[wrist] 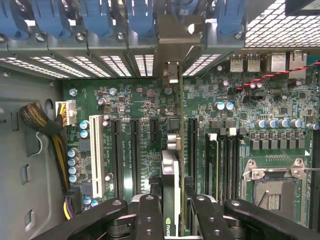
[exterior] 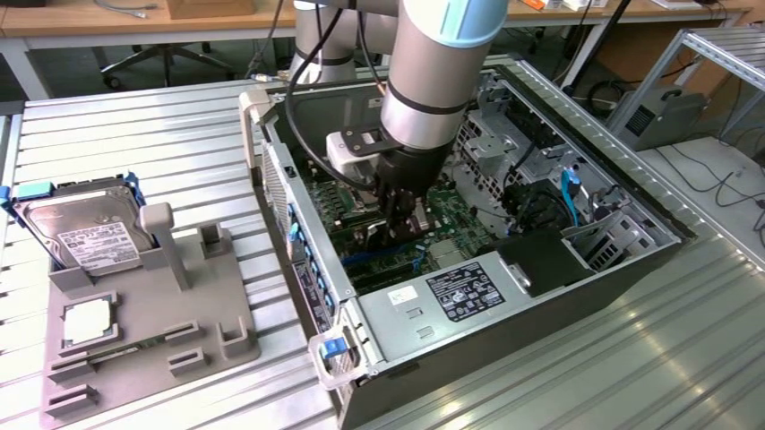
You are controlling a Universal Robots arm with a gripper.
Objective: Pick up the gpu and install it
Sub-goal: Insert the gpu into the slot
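One arm [exterior: 436, 72] reaches down into the open case [exterior: 478, 349] on the counter [exterior: 143, 125]. Its jaws are clamped on the gpu [wrist: 171, 165], with a finger [wrist: 150, 217] against each flat side. The gpu stands edge-on over the motherboard [wrist: 125, 100], running between the long black slots. Its silver bracket [wrist: 174, 35] is at the rear wall, under the blue clips [wrist: 140, 15]. Whether it is fully seated I cannot tell. Outside the case, a hard drive [exterior: 90, 237] and a chip [exterior: 86, 321] sit in a grey holder [exterior: 143, 287].
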